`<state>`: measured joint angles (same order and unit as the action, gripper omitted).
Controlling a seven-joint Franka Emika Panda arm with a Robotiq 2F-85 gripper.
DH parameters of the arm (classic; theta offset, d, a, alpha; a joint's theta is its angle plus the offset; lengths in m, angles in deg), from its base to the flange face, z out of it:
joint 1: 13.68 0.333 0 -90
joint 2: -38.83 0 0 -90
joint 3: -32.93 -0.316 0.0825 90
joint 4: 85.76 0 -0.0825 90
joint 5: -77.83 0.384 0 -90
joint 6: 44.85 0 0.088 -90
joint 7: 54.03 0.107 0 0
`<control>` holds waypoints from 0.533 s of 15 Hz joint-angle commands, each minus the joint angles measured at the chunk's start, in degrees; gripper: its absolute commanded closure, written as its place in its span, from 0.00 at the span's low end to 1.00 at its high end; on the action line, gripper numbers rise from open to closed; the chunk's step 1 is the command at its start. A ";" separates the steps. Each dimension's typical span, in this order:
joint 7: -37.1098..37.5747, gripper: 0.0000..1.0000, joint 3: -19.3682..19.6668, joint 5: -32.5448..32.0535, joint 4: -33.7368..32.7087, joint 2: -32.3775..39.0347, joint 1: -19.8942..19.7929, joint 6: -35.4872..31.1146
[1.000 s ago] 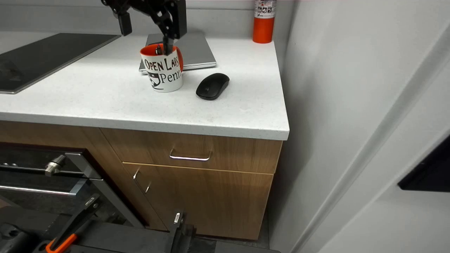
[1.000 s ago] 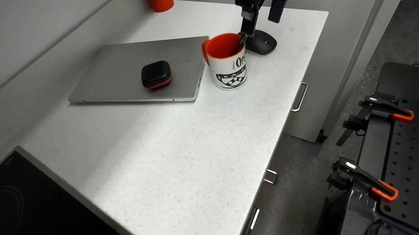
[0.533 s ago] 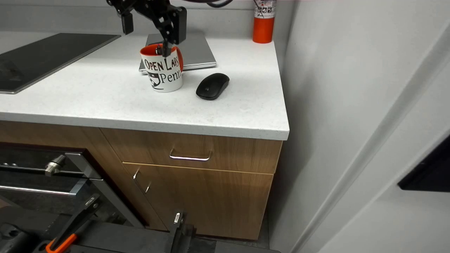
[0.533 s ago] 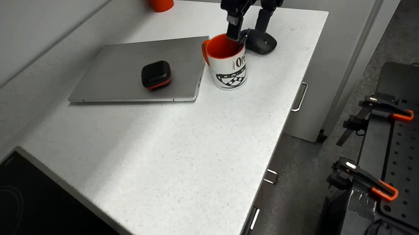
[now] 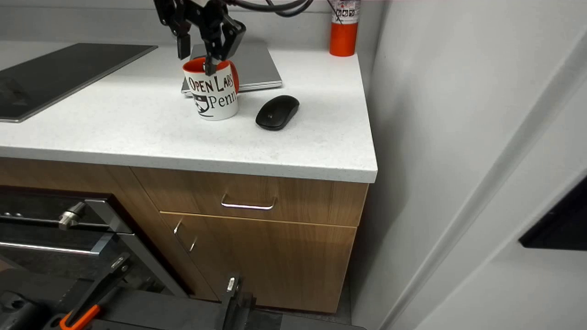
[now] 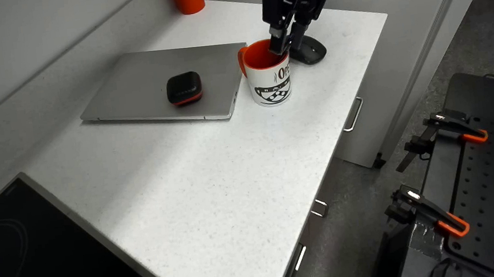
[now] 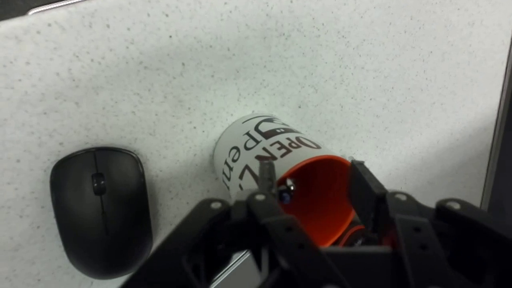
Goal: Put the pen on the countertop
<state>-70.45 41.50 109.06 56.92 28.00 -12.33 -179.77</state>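
- Plainly, my jaws stood well apart in the wrist view, the gap between them lying over the mouth of the white mug (image 7: 272,154), with nothing in their hold.
- The pen (image 7: 285,195) was in the mug, one end showing just beside a jaw; whether the two touched, I could not tell.
- Half a second earlier the jaws had looked wider apart in both exterior views; I could not tell how much of that came from closing and how much from turning.
- They had also sunk lower, and one jaw overlapped the mug's rim in both exterior views.
- The mug had not shifted: it stood upright on the worktop (image 6: 180,200), its handle toward the laptop (image 6: 131,82).
- The black mouse (image 5: 277,112) near the mug and the small black case (image 6: 184,88) on the laptop had kept their places.
- At the top of an exterior view, more of the dark cable (image 5: 266,7) had come into sight.
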 commanded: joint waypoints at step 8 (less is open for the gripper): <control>-1.28 1.00 -0.34 1.41 -0.71 0.42 -0.75 -0.20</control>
<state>-70.45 41.55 109.06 56.85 28.17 -12.74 -179.78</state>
